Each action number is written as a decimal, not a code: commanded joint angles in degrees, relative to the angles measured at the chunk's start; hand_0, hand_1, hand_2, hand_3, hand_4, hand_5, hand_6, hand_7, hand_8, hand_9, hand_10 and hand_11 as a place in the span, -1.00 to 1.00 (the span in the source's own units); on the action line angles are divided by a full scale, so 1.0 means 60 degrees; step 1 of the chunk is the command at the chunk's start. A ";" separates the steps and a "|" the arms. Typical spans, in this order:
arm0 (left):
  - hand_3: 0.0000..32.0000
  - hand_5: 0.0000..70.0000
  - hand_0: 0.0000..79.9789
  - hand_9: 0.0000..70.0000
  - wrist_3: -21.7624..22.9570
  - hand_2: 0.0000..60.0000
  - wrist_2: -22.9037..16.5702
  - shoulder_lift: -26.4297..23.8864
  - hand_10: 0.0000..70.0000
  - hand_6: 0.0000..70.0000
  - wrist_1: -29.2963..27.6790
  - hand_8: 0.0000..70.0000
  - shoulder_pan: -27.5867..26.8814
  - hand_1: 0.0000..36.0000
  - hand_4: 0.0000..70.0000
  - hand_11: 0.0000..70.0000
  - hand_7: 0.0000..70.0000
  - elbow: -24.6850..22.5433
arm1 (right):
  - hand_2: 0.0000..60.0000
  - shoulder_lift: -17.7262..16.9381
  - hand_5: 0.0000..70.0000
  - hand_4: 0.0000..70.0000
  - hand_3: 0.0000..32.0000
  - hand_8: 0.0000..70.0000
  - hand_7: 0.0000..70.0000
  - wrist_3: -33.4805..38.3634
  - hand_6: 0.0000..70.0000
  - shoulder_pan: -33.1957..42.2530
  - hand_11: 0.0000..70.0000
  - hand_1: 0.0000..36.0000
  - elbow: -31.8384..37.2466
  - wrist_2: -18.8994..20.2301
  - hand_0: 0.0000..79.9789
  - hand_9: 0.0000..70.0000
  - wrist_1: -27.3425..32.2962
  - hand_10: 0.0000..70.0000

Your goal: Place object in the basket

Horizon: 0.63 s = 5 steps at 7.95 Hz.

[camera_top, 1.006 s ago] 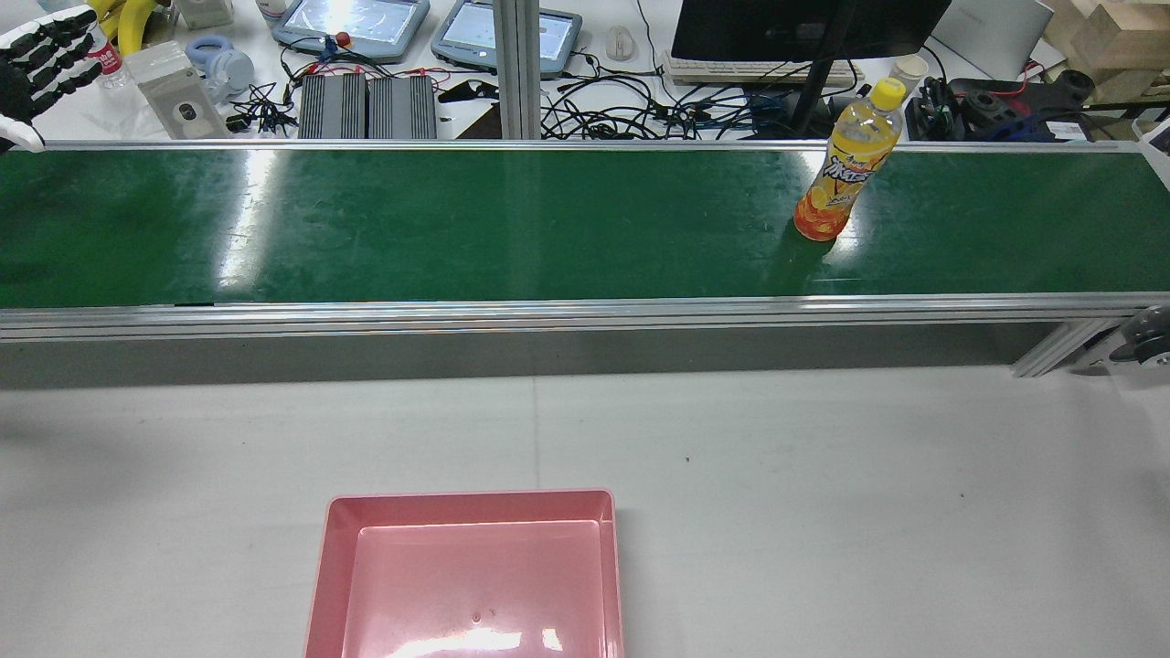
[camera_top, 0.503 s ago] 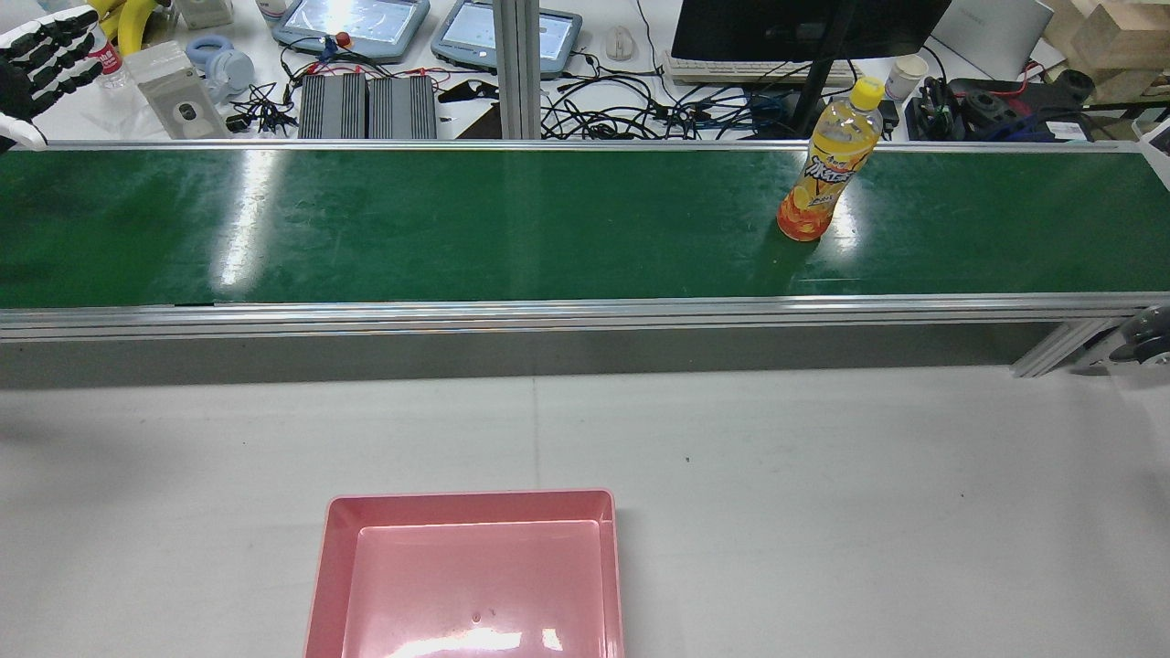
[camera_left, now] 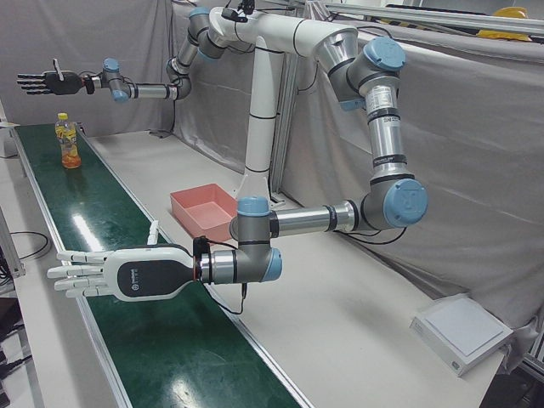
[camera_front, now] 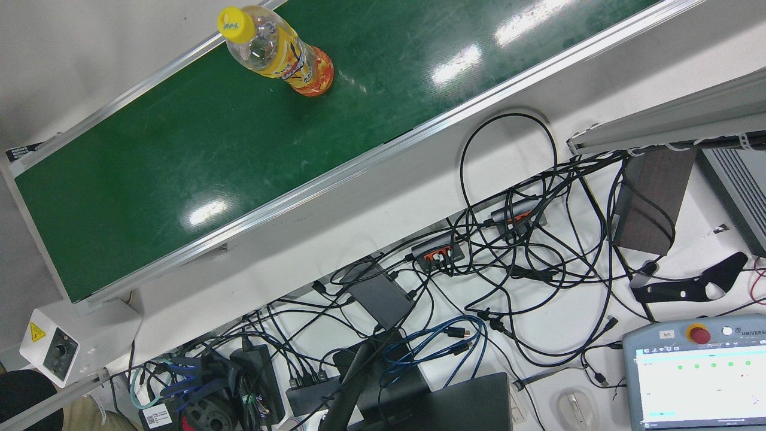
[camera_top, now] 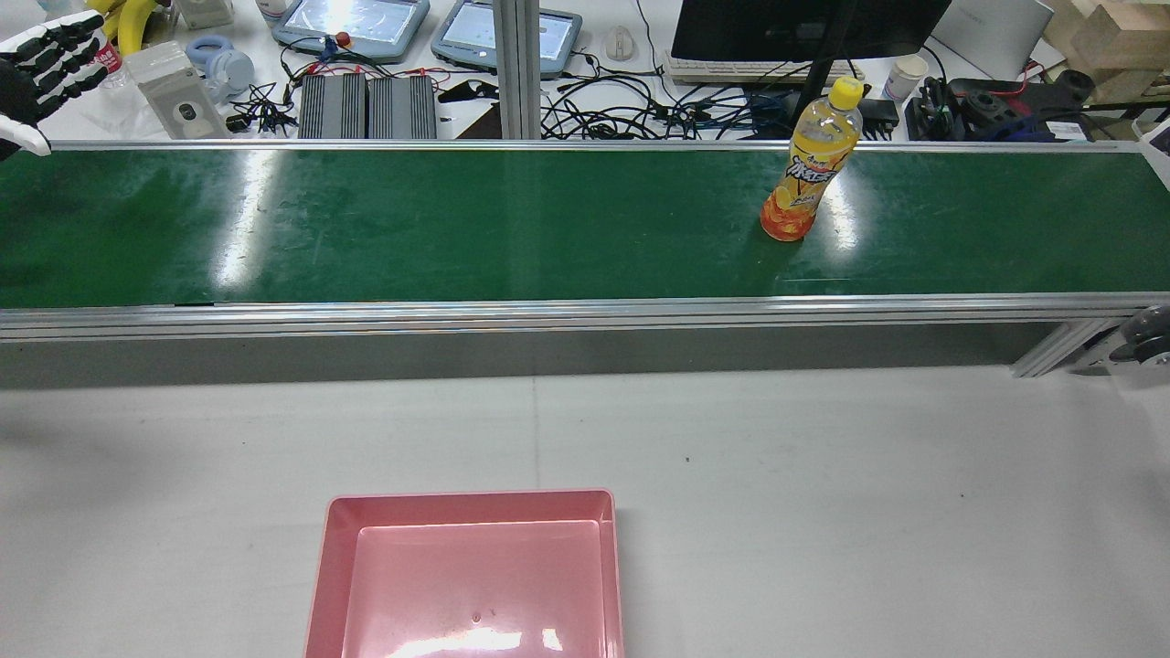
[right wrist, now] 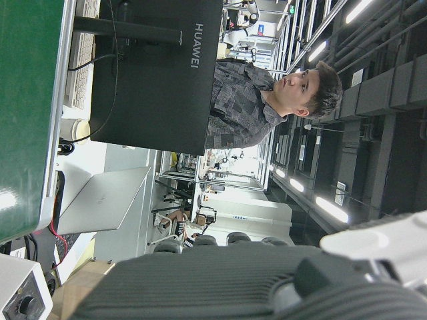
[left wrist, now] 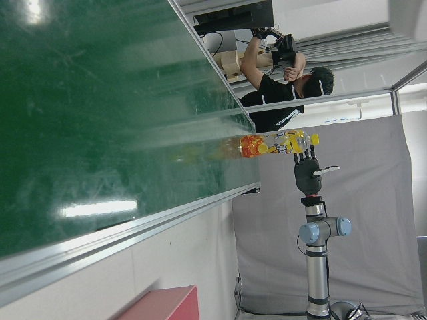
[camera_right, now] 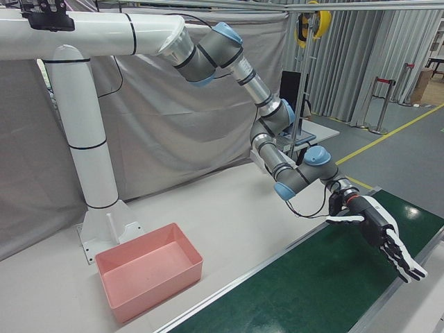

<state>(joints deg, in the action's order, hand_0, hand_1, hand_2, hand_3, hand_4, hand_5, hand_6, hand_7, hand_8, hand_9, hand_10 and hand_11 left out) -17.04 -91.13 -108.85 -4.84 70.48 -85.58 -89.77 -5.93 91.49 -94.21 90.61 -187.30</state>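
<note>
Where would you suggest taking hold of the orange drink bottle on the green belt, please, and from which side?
Probably around the bottle's middle, coming in level from the side. It stands upright on the belt with open space all round, and its narrow capped top offers less to wrap fingers around.

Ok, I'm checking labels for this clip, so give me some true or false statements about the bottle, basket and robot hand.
The bottle stands upright on the belt. True.
The bottle lies in the basket. False: the basket is empty.
The left robot hand is open, holding nothing. True.
The bottle's cap is red. False: it is yellow.
</note>
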 commanded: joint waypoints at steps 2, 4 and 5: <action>-1.00 -0.69 0.45 -0.98 0.0041 -1.00 -0.0017 0.0008 -0.92 -1.00 0.0176 -0.99 -0.0131 -0.60 -0.78 -0.84 -1.00 -0.0283 | -1.00 0.0006 -1.00 -1.00 -1.00 -1.00 -1.00 -0.0009 -1.00 0.0000 -1.00 -1.00 0.0012 0.0000 -1.00 -1.00 0.0000 -1.00; -1.00 -0.69 0.46 -0.98 0.0042 -1.00 -0.0017 0.0008 -0.93 -1.00 0.0220 -0.98 -0.0116 -0.60 -0.78 -0.85 -1.00 -0.0356 | -1.00 0.0006 -1.00 -1.00 -1.00 -1.00 -1.00 0.0006 -1.00 0.0000 -1.00 -1.00 0.0012 0.0000 -1.00 -1.00 0.0000 -1.00; -1.00 -0.69 0.46 -0.99 0.0042 -1.00 -0.0017 0.0008 -0.92 -1.00 0.0235 -0.99 -0.0131 -0.60 -0.78 -0.84 -1.00 -0.0400 | -1.00 -0.0008 -1.00 -1.00 -1.00 -1.00 -1.00 0.0006 -1.00 0.0000 -1.00 -1.00 -0.0017 0.0000 -1.00 -1.00 0.0000 -1.00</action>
<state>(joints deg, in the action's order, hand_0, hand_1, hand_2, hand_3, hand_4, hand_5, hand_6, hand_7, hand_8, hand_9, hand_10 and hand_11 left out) -16.80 -91.21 -108.78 -3.64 69.78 -87.54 -89.75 -5.94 91.47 -94.14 90.62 -187.30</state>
